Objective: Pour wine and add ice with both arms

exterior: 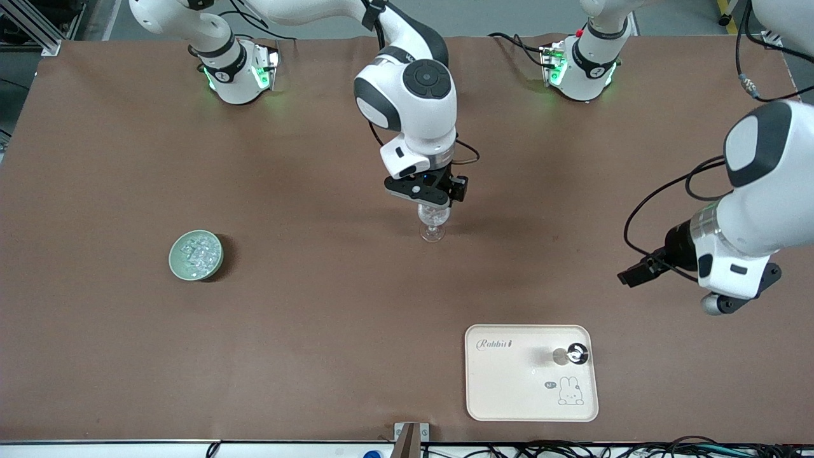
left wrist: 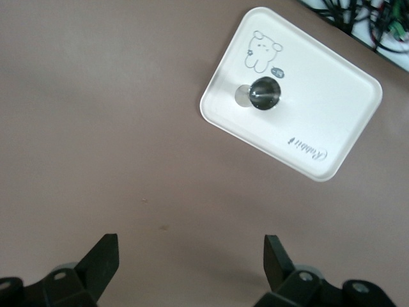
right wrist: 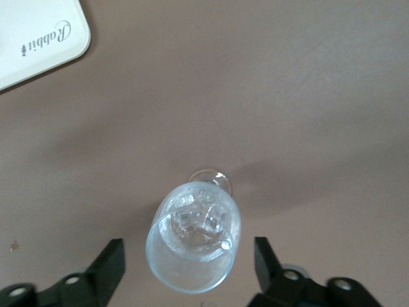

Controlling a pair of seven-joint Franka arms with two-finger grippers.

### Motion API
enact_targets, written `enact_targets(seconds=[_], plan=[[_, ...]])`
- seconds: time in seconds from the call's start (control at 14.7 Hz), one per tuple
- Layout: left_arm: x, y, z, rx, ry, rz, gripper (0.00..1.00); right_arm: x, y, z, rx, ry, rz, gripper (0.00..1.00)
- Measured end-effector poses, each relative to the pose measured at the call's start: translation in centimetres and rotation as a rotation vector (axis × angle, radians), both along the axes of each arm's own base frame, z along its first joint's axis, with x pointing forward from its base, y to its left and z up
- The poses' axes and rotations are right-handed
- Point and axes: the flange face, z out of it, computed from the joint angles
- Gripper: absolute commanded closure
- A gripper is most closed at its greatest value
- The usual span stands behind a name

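Observation:
A clear stemmed glass stands upright on the brown table near its middle. The right wrist view shows small clear ice cubes inside the glass. My right gripper is just above the glass's rim. It is open, with its fingers above the bowl and not touching it. More ice is heaped in a pale green bowl toward the right arm's end. My left gripper is open and empty over bare table at the left arm's end.
A cream tray with a rabbit drawing lies near the table's front edge. A small dark round-topped vessel stands on it, also seen in the left wrist view. A corner of the tray shows in the right wrist view.

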Motion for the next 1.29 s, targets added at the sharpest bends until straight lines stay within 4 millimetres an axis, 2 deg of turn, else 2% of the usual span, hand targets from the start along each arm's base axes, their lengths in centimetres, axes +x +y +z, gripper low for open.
enact_targets(seconds=[0.14, 0.2, 0.34, 0.41, 0.54, 0.75, 0.88, 1.09, 1.29], plan=[[-1.2, -0.5, 2.8, 0.036, -0.037, -0.085, 0.0, 1.2, -1.7, 0.9, -0.026, 0.009, 0.017, 0.0], [-1.8, -0.9, 4.1, 0.051, -0.06, -0.134, 0.0, 2.2, -3.1, 2.1, -0.034, 0.012, 0.021, 0.0], [-2.9, -1.3, 6.5, 0.097, -0.093, -0.221, 0.0, 4.9, -7.3, 5.5, -0.048, 0.016, 0.029, 0.0], [-3.5, -1.2, 7.5, 0.123, -0.107, -0.264, 0.0, 6.5, -10.3, 7.7, -0.051, 0.016, 0.038, 0.0], [-4.9, -1.3, 9.1, 0.166, -0.121, -0.338, 0.0, 9.7, -17.7, 11.9, -0.057, 0.014, 0.071, 0.0], [-7.5, -0.5, 10.8, 0.155, -0.091, -0.383, 0.0, 12.5, -29.5, 16.0, -0.06, 0.004, 0.1, 0.0], [-9.4, 0.8, 11.8, 0.148, -0.066, -0.394, 0.0, 12.7, -36.9, 17.7, -0.064, 0.004, 0.127, 0.0], [-12.1, 2.0, 12.6, 0.132, -0.044, -0.424, 0.0, 11.1, -46.7, 19.2, -0.07, 0.015, 0.164, 0.0], [-14.3, 3.1, 12.6, 0.108, -0.035, -0.418, 0.0, 8.4, -54.3, 19.8, -0.073, 0.027, 0.209, 0.0]])
